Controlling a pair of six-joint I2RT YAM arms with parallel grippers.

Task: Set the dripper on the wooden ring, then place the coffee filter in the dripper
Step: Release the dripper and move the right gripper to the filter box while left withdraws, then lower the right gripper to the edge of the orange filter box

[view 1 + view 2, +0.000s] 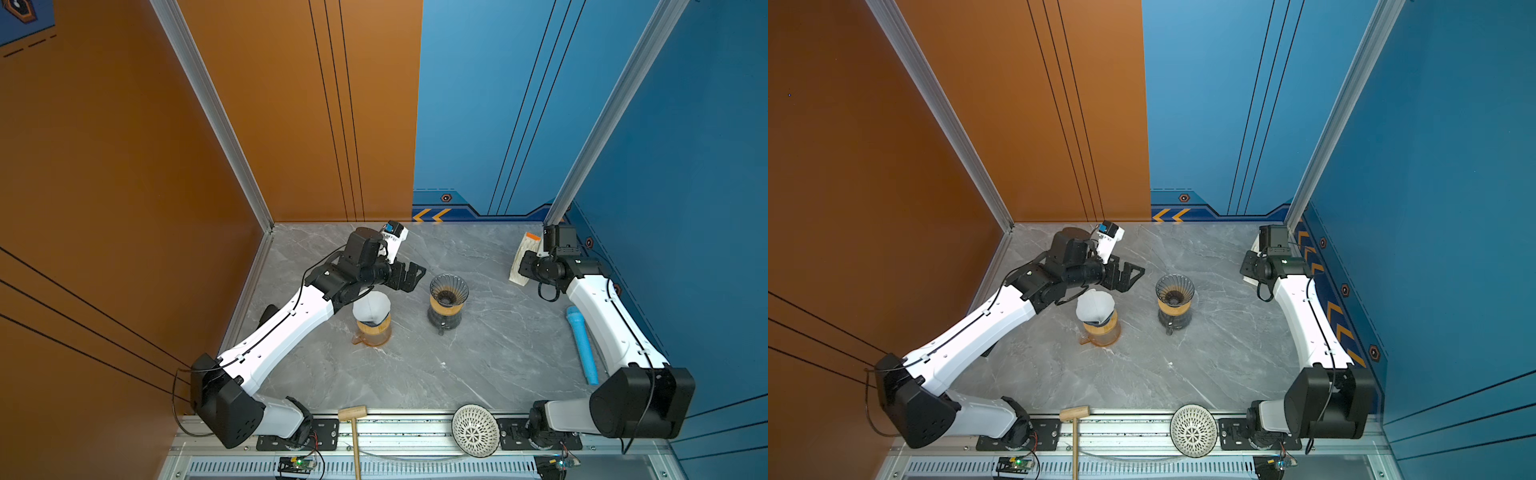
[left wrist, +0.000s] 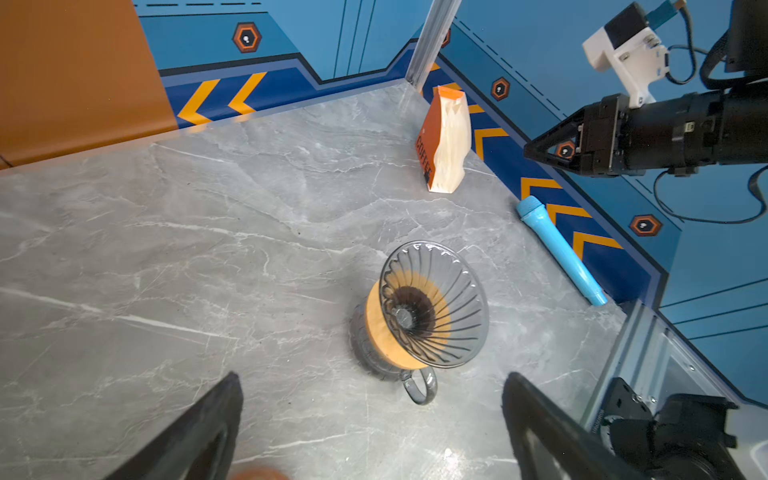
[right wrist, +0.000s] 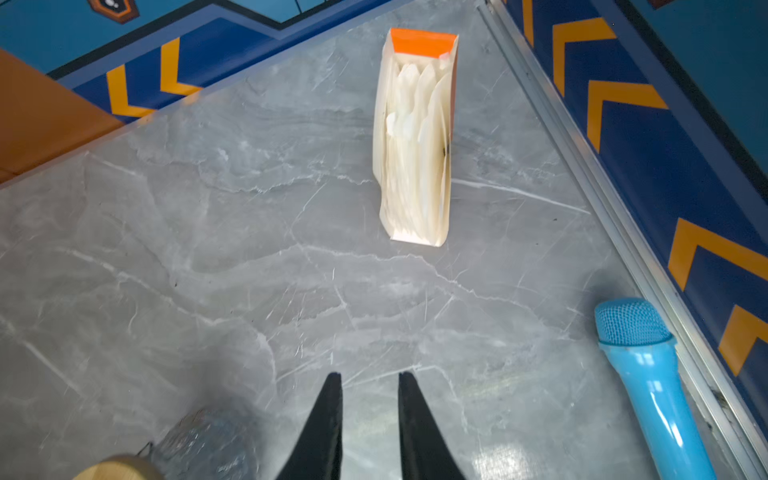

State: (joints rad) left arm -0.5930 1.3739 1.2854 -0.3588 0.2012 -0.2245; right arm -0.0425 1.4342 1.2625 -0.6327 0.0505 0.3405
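The left claw (image 1: pixel 409 275) stands wide open with nothing between its jaws. In both top views, the white paper filter (image 1: pixel 371 306) (image 1: pixel 1095 305) sits just below this claw, on its near side and clear of both jaws. It rests in the mouth of the dripper (image 1: pixel 372 328) with the wooden collar, its open cone rising well above the rim and leaning a little toward the left arm. On the other side of the left claw, near it and lower, stands a dark dripper (image 2: pixel 432 305) that holds no paper, its handle turned toward the claw in the left wrist view.

The right claw (image 3: pixel 369 376) is narrow, with a slim gap between its jaws and nothing in it. It hangs over the grey desk (image 1: pixel 478 365) at the far right. Straight ahead of this claw, apart from it, stands an open packet of filters (image 3: pixel 415 137) with an orange flap. A blue microphone (image 3: pixel 648 374) lies to one side of the claw, along the wall.
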